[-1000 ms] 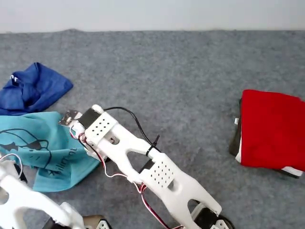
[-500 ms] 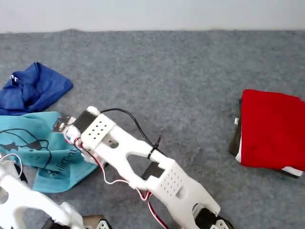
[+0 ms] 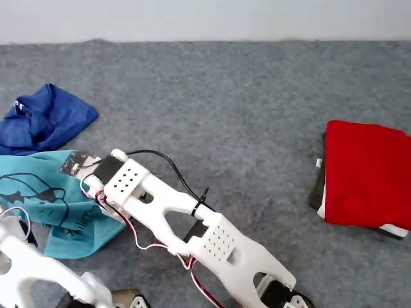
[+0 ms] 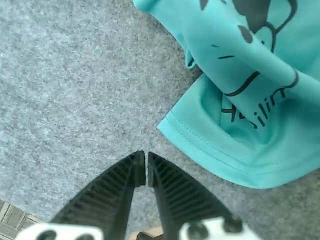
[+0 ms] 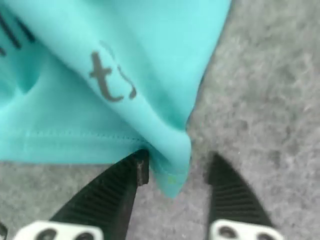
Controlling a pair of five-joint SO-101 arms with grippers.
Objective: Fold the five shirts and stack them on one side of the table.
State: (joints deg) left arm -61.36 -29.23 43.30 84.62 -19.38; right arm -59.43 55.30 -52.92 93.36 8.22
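Robot lab bench: grey felt tabletop [image 3: 257, 96], plain white wall [image 3: 205, 19] behind.

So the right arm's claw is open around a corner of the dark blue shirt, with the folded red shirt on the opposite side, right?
Wrong shirt. In the right wrist view the right claw is open around a corner of the teal shirt; the dark blue shirt lies clear of it. The folded red shirt is on the opposite side.

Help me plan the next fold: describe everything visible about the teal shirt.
The teal shirt is soft knit fabric with dark printed artwork and lettering and a stitched hem. It lies unfolded and rumpled on the grey table, left in the high view, next to the blue shirt. The open right claw straddles one folded corner.
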